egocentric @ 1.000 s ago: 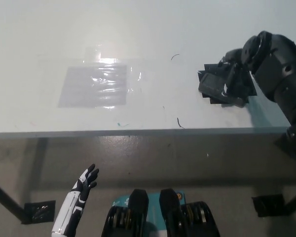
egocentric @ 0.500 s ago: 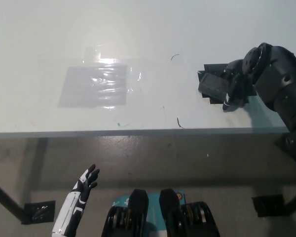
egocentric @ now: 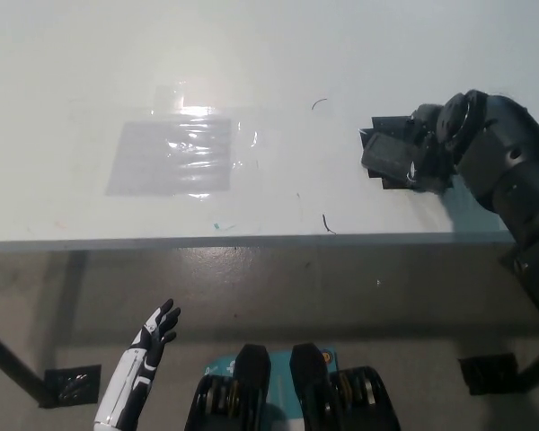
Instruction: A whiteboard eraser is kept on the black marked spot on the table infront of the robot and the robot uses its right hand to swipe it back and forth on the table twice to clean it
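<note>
Whiteboard eraser point(egocentric: 389, 158), one: right of frame centre, on the black marked spot point(egocentric: 384, 125) of the white surface point(egocentric: 251, 54). Right hand point(egocentric: 424, 153), one, black: fingers wrapped over the eraser's right end, apparently grasping it. Left hand point(egocentric: 155, 332), one, white: lower left, below the surface edge, fingers spread, empty. Taped plastic sheet point(egocentric: 172, 154), one, upper left. Risks: a partial grip may let the eraser slip or tilt mid-swipe; a long stroke may snag the sheet.

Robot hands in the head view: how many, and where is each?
2. The black right hand is over the table's right side, on the eraser. The white left hand rests at lower left, below the table edge, fingers apart.
</note>
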You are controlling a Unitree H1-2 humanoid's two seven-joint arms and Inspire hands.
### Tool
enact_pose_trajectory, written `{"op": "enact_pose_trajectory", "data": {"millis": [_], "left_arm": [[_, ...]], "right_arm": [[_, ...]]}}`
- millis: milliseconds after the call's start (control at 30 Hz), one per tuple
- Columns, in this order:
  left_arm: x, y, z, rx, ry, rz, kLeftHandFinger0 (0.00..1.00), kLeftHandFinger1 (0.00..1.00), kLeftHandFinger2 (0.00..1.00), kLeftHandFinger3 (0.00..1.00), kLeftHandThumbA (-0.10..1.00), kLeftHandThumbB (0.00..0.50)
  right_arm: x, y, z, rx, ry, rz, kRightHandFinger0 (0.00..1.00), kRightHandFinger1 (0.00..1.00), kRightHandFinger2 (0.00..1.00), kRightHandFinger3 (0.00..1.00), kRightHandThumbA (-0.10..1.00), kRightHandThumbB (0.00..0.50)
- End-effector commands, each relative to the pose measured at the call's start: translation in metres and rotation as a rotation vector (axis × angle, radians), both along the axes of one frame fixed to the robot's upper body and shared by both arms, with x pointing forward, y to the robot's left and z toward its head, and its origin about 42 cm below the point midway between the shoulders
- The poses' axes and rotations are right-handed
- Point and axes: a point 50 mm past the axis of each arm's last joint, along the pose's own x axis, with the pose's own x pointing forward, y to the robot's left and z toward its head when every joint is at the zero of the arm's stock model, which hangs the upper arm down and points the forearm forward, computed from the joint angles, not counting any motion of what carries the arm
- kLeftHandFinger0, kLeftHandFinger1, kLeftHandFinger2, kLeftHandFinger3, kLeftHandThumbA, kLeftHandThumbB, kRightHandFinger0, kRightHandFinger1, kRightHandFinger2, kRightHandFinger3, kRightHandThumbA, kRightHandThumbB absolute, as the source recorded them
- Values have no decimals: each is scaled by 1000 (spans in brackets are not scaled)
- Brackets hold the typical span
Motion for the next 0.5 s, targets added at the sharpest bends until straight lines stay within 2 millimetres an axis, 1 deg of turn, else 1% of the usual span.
{"op": "enact_pose_trajectory", "data": {"millis": [0,67,100,133,167,200,233,267,300,333,400,433,467], "left_arm": [[6,1,14,18,-78,-38,1000,1000,1000,1000,1000,396],[8,1,16,19,-80,-40,1000,1000,1000,1000,1000,398],[9,1,17,21,-83,-41,1000,1000,1000,1000,1000,388],[10,1,18,22,-85,-43,1000,1000,1000,1000,1000,386],[10,1,18,20,-83,-46,1000,1000,1000,1000,1000,376],[11,2,19,23,-86,-46,1000,1000,1000,1000,1000,375],[13,2,19,29,-90,-45,1000,1000,1000,1000,1000,375],[13,2,20,32,-91,-44,1000,1000,1000,1000,1000,376],[15,3,21,31,-90,-45,1000,1000,1000,1000,1000,385],[16,3,21,30,-89,-44,1000,1000,1000,1000,1000,390],[17,3,22,27,-97,-46,1000,1000,1000,1000,1000,378],[18,3,22,28,-103,-48,1000,1000,1000,1000,1000,363],[18,3,22,28,-104,-49,1000,1000,1000,1000,1000,364]], "right_arm": [[5,11,11,32,-314,-86,105,227,372,1000,-20,156],[4,10,9,55,-305,-104,78,197,344,1000,-4,155],[3,11,7,57,-297,-110,154,277,378,1000,22,148],[3,10,7,60,-296,-114,162,272,370,1000,29,148],[3,10,6,69,-301,-117,159,276,364,1000,5,151],[3,9,6,76,-306,-119,135,229,335,1000,6,154],[3,8,6,79,-315,-120,191,267,340,1000,7,153],[3,7,6,83,-319,-123,224,313,377,1000,-2,151],[4,6,7,94,-324,-130,272,320,376,926,-3,154],[4,4,7,99,-330,-135,273,322,380,847,-15,154],[4,1,6,104,-330,-145,183,260,336,804,-30,155],[4,-1,6,104,-331,-148,183,254,324,799,-35,163],[4,-2,6,104,-332,-149,193,251,321,799,-36,162]]}}
